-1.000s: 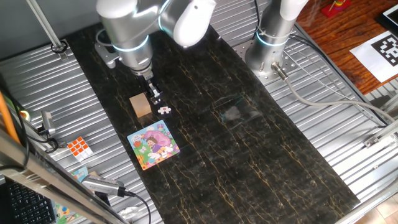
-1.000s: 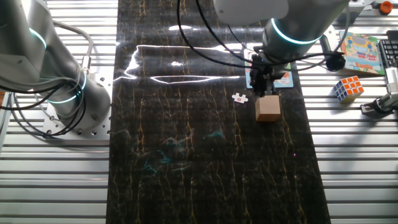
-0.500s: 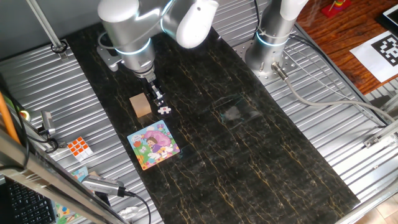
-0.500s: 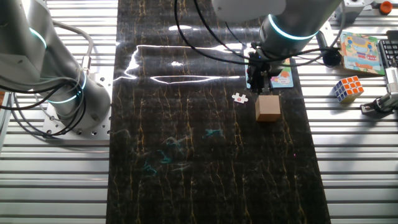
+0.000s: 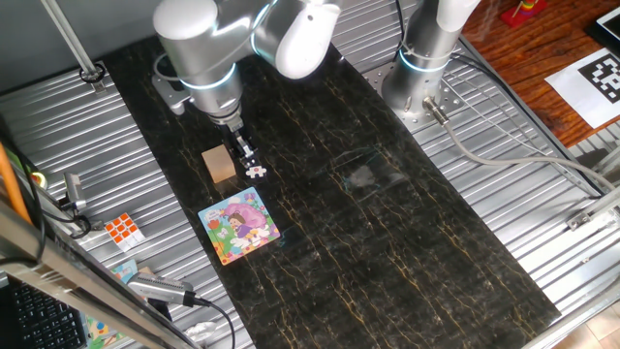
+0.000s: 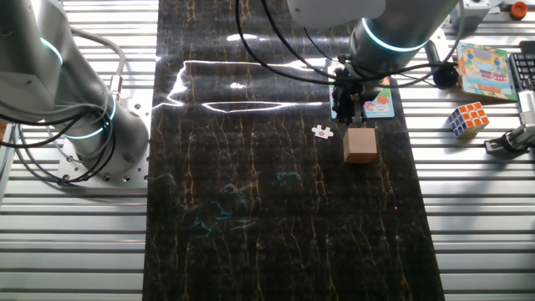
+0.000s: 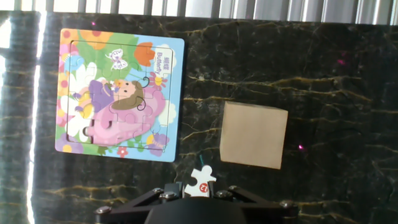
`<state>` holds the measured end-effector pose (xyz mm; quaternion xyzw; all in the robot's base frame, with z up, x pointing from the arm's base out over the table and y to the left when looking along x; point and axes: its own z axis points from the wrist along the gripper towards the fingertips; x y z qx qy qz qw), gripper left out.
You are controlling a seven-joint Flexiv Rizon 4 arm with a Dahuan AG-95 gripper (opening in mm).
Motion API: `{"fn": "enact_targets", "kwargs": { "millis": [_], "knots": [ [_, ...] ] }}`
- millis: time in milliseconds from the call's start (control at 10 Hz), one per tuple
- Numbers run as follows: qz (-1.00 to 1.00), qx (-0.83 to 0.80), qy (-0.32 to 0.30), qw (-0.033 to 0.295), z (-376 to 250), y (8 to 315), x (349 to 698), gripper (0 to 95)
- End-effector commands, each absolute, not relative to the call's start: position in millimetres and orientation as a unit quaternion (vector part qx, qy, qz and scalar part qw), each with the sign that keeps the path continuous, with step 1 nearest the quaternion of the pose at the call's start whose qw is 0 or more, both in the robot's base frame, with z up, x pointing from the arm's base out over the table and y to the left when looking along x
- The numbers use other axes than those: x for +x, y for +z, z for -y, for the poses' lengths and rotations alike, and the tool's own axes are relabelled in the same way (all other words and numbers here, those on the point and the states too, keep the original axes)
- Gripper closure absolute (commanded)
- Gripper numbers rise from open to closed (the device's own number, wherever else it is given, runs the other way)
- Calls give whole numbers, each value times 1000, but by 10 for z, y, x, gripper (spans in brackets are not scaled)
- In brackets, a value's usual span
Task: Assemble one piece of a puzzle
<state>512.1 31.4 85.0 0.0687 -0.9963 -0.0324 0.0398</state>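
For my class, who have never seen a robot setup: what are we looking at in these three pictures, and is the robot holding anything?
A grey robot arm stands over a dark marbled table. Two pictures come from fixed cameras on opposite sides; the third comes from a camera on the hand, looking down. The gripper hangs just above the table, beside a tan wooden block. A tiny puzzle piece lies loose near the fingertips; nothing appears held, though whether the fingers are open is unclear. The cartoon puzzle lies flat nearby. A Rubik's cube sits off to the side.
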Motion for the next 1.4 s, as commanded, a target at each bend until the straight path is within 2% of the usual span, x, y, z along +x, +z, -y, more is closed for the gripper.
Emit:
{"fn": "enact_targets", "kwargs": {
  "millis": [100, 1100, 1200, 1400],
  "knots": [
    [996, 69, -32, 38, -311, 855, 5113, 760],
    [994, 95, -38, 46, -293, 872, 5110, 760],
    [994, 95, -38, 47, -293, 872, 5110, 570],
    [994, 94, -38, 46, -293, 872, 5110, 570]
  ]
}}
